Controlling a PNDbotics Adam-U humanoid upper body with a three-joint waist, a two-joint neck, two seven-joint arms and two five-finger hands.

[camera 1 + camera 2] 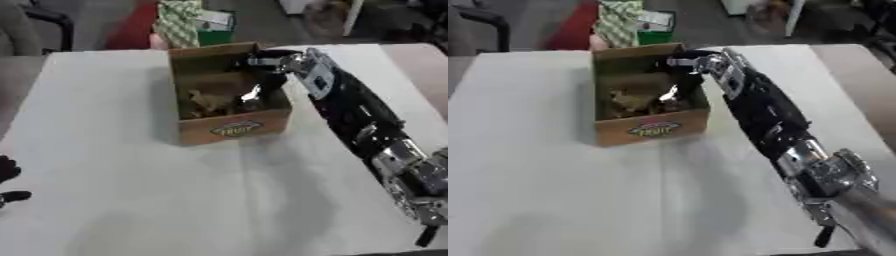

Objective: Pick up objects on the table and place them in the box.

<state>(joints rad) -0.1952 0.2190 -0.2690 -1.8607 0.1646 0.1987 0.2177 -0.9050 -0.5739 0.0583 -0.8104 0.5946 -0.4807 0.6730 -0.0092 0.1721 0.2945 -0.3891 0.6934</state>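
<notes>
The robot's black-and-silver right arm reaches from the lower right across the white table point(131, 175) and ends with its right hand point(262, 67) over the far right corner of an open brown cardboard box point(232, 127) bearing a colourful oval label on its near wall. The hand dips inside the box's rim, its dark fingers pointing down and toward the box's interior; whether they are curled or straight cannot be told. Just below the fingers, within the box, something small, pale and shiny shows, though it is unclear whether it is part of the hand or a separate thing, and whether or not the fingers touch it. To the left of the hand, on the box floor, lies a jumble of tan and yellowish items point(206, 102), too indistinct to name. Well away from the working hand, the left hand point(9, 180) shows only as dark fingers at the lower left edge of the left eye view.
</notes>
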